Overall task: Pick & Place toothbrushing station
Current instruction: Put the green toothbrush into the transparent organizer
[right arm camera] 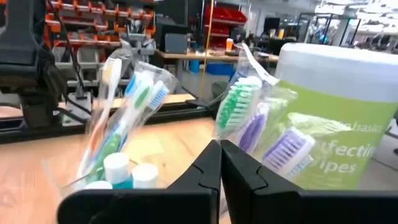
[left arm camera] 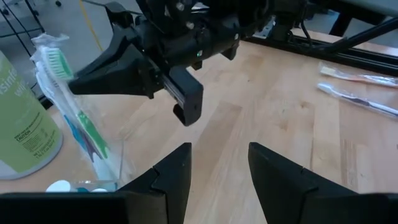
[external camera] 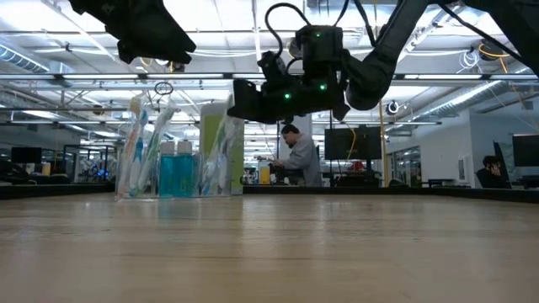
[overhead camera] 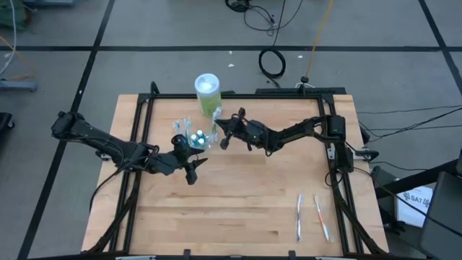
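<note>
Two wrapped toothbrushes (overhead camera: 310,215) lie well apart from the clear plastic cup (overhead camera: 193,135), whose crinkly-wrapped contents blur together. Beside it, right gripper (overhead camera: 223,141) pinched empty; left gripper (overhead camera: 193,170) parted, holding nothing.

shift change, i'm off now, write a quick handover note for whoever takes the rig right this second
Left gripper: open, empty, just in front of the clear cup.
Right gripper: shut, holding nothing visible, beside the cup on its right.
Things: the cup stands at the back middle of the table, next to a green wipes canister. It holds wrapped toothbrushes and small bottles of blue liquid.
Done: most of the brushes and the bottles are in the cup.
Left: two wrapped toothbrushes lie flat at the front right of the table, far from both grippers; they probably go in next.
</note>
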Robot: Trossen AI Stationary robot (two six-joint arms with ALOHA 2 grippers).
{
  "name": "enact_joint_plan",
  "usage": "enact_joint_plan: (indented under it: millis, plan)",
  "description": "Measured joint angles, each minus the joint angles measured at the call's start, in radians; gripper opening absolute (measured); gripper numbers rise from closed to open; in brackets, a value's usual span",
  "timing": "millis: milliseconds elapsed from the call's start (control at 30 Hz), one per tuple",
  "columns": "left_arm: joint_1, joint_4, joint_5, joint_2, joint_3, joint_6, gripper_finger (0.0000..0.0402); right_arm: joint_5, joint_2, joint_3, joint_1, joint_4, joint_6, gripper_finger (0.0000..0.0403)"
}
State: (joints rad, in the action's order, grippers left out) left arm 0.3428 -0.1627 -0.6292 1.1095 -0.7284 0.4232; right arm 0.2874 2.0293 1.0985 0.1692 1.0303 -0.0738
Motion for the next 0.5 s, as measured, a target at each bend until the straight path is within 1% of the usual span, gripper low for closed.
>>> enact_joint_plan:
  millis: [200,500]
  plan:
    - [0.0,0.0,0.0,0.0,0.0,0.0,0.0166,-0.003,-0.001,0.001,-0.008,-0.099,0.005,0.0]
    - [0.0,0.0,0.0,0.0,0.0,0.001,0.0166,-0.003,-0.002,0.001,-0.02,-0.126,0.002,0.0002]
